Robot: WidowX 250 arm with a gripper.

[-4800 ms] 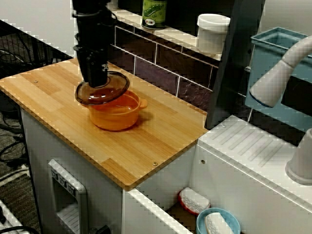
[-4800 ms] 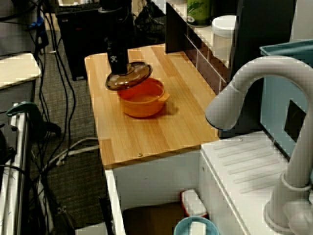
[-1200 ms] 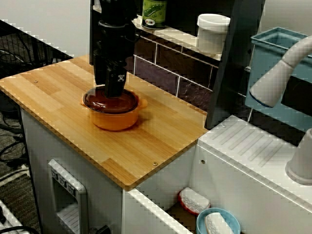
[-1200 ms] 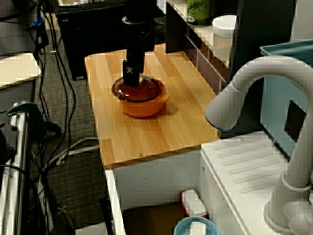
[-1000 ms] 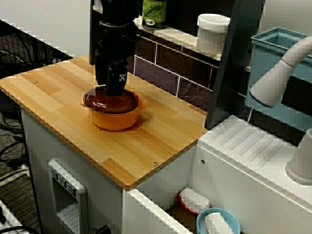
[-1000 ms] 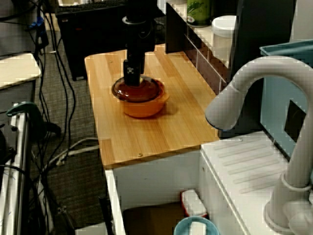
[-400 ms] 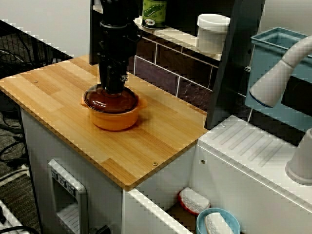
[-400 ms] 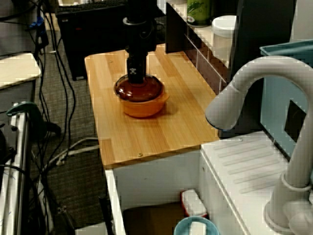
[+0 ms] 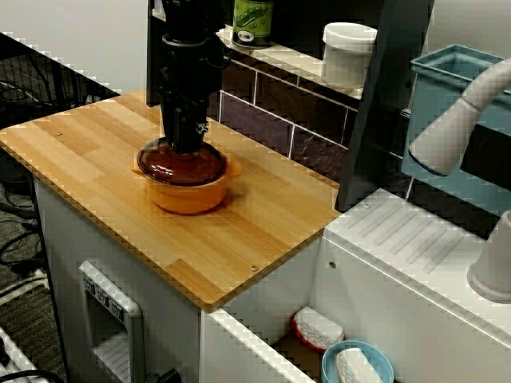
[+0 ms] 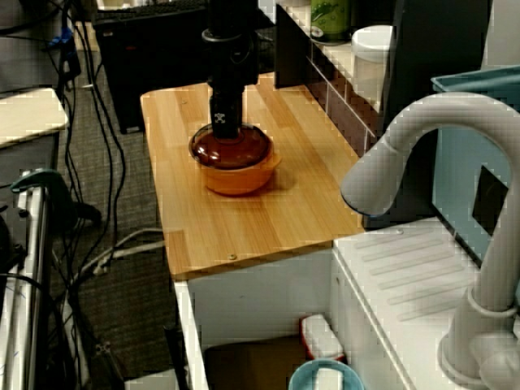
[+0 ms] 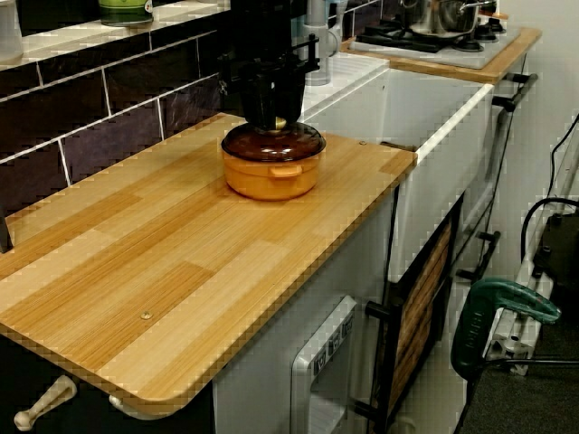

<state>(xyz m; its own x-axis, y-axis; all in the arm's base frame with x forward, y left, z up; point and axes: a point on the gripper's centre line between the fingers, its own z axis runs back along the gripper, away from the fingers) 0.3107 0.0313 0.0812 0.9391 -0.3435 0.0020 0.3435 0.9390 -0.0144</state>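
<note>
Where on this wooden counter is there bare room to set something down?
The wooden counter is bare on both sides of the orange pot: widest toward the end away from the sink, narrower beside the sink. Crowded: the gripper down over the lid, tiled wall behind.

No wording can be read. A printed label is borne by the green jar (image 9: 252,20) behind the orange pot (image 9: 188,195), but its lettering is blurred. A small white mark (image 10: 221,126) is seen on the end effector (image 10: 224,136) above that pot, too small to be deciphered.
</note>
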